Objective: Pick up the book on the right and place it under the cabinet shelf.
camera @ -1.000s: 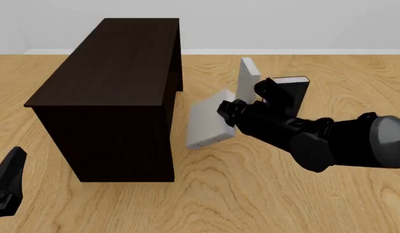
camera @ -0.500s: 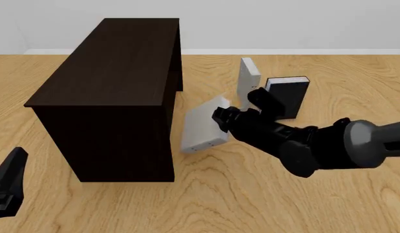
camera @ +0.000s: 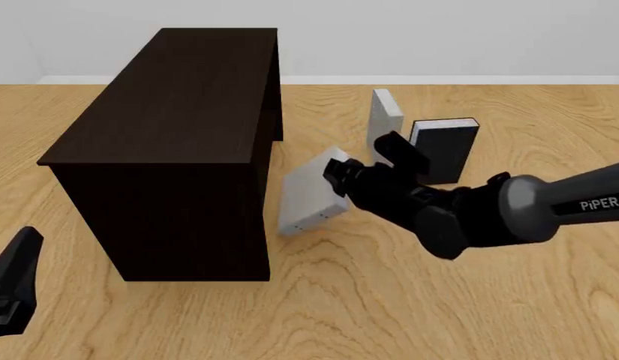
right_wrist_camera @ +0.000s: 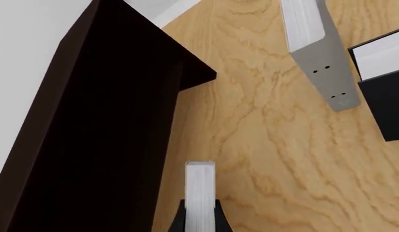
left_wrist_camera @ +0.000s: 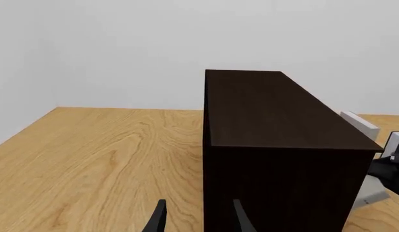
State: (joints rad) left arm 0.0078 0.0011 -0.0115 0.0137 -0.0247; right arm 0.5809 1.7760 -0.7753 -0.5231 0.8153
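Book tilted in right tool, edge beside cabinet shelf

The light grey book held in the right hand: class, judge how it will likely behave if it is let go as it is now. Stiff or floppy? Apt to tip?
The light grey book looks like a rigid slab, so probably stiff. The right hand holds it tilted near the cabinet; released so, it would likely topple flat.

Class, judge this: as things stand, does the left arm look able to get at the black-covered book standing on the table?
Probably not. The left hand sits low at the near left, and the cabinet stands squarely between it and the black-covered book; the right arm also crosses that side.
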